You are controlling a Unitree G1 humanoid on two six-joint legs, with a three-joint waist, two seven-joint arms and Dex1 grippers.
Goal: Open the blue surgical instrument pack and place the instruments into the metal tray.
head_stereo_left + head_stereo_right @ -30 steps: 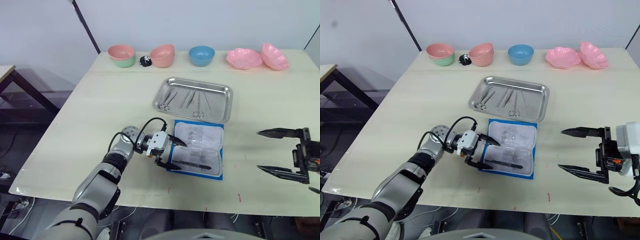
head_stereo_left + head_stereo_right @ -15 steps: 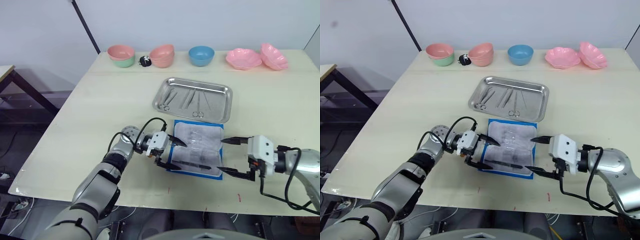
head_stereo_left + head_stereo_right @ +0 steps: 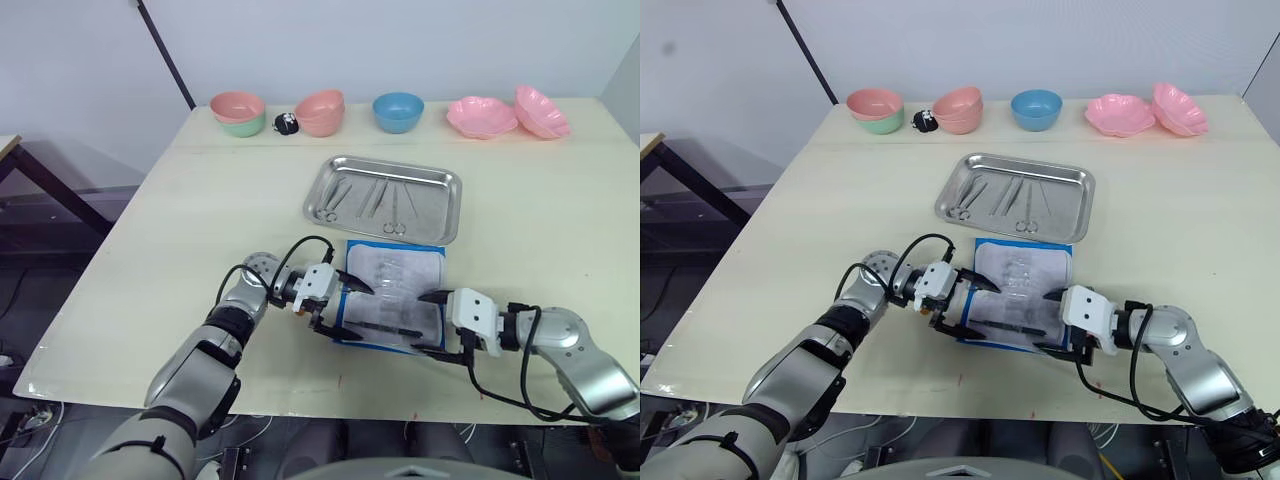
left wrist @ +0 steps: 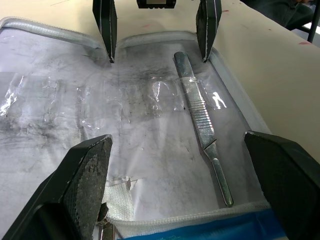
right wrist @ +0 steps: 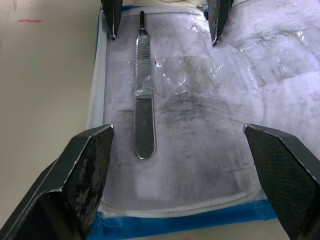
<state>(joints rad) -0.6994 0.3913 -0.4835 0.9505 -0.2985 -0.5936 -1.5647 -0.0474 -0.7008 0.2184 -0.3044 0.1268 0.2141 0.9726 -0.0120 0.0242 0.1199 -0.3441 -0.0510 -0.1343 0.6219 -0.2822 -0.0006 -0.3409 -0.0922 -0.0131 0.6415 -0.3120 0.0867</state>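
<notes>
The blue surgical instrument pack (image 3: 396,272) lies open in front of the metal tray (image 3: 441,206), its pale lining facing up. One slim silver instrument (image 3: 386,329) rests on the lining near the pack's front edge, under a clear strap (image 5: 142,85). Several instruments (image 3: 375,198) lie in the tray. My left gripper (image 3: 366,314) is open over the pack's left part. Over the right edge my right gripper (image 3: 417,322) is open too, facing the left one. The instrument (image 4: 200,120) lies between the two, and neither touches it.
Along the table's far edge stand a pink bowl in a green one (image 3: 237,110), stacked pink bowls (image 3: 320,110), a blue bowl (image 3: 398,110) and two pink scalloped dishes (image 3: 482,116). A small black-and-white object (image 3: 288,122) sits among them. The table's front edge runs close behind both arms.
My right arm has swung in from the far right to the pack's right edge, fingers still open. The left gripper has stayed where it was.
</notes>
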